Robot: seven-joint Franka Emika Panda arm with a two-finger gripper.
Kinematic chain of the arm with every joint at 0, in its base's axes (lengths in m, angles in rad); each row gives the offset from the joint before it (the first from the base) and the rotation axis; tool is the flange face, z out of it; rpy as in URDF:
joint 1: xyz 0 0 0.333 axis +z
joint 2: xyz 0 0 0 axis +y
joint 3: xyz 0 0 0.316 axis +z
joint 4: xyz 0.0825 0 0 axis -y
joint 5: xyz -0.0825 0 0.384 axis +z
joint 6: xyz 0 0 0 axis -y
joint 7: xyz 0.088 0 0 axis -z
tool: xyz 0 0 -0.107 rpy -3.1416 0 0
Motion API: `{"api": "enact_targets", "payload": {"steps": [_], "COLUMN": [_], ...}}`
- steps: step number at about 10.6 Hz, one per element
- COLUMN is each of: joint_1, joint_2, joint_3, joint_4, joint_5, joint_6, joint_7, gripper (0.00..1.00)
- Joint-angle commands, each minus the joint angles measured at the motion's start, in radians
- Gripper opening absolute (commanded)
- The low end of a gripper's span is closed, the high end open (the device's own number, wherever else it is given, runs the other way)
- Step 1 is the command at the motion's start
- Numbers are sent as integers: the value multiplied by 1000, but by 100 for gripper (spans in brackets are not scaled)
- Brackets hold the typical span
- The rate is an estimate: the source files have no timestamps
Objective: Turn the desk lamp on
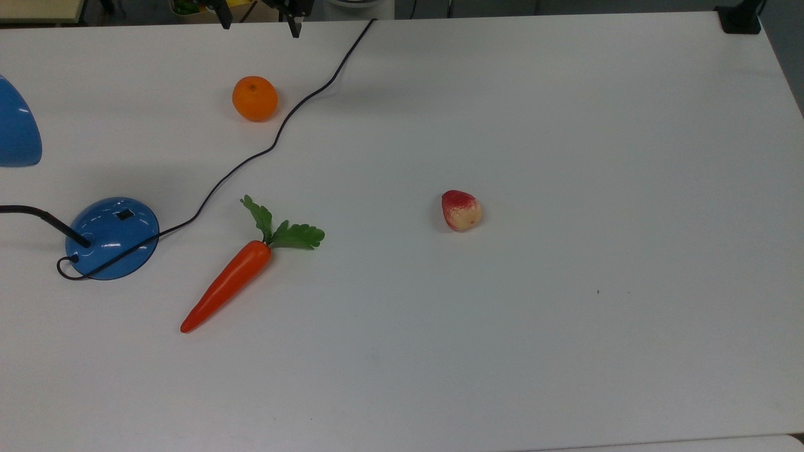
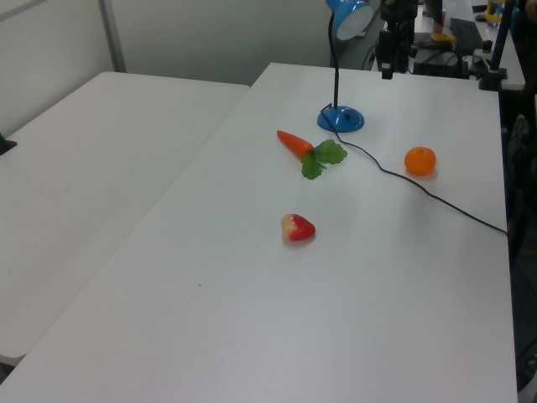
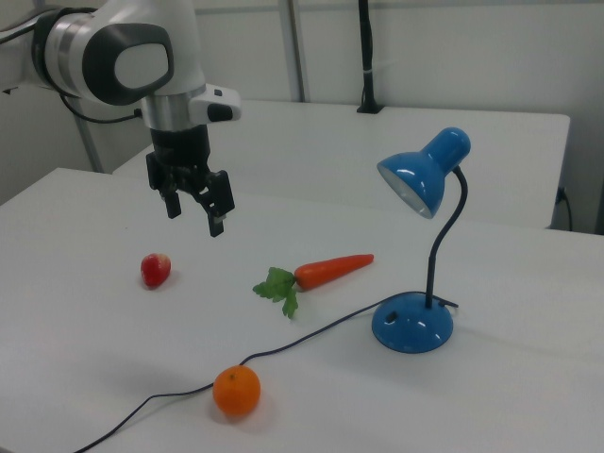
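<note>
Honestly, my gripper [image 3: 195, 206] hangs empty with fingers apart, well clear of the desk lamp [image 3: 412, 324] beside the carrot [image 3: 330, 270], and I risk snagging its cord [image 1: 276, 139] or missing the small switch [image 1: 125, 215].

This looks like a robotics lab or test room. A white-and-grey robot arm [image 3: 123, 66] hangs over a plain white tabletop [image 1: 565, 345], and a second bare white table [image 2: 75, 168] stands just beside it at the left view's left. Toy foods lie spread apart as test props: a plastic carrot [image 1: 229, 282], an orange [image 1: 254, 98] and a strawberry [image 1: 461, 210]. A black clamp mount [image 1: 741, 19] grips the far right corner in the top view. Pale partition walls [image 3: 491, 52] and cluttered equipment benches [image 2: 453, 38] stand behind.
</note>
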Motion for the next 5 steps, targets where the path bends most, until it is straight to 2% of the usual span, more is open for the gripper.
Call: {"api": "enact_targets", "payload": {"steps": [1,5], "joint_1": [-7,-8], "joint_2": [1,-3], "joint_3": [-2,-2], "joint_4": [13,13], "joint_5": [-13,-8], "joint_6": [-28,-28], "joint_7": [-21,-15], "gripper": [100,100]}}
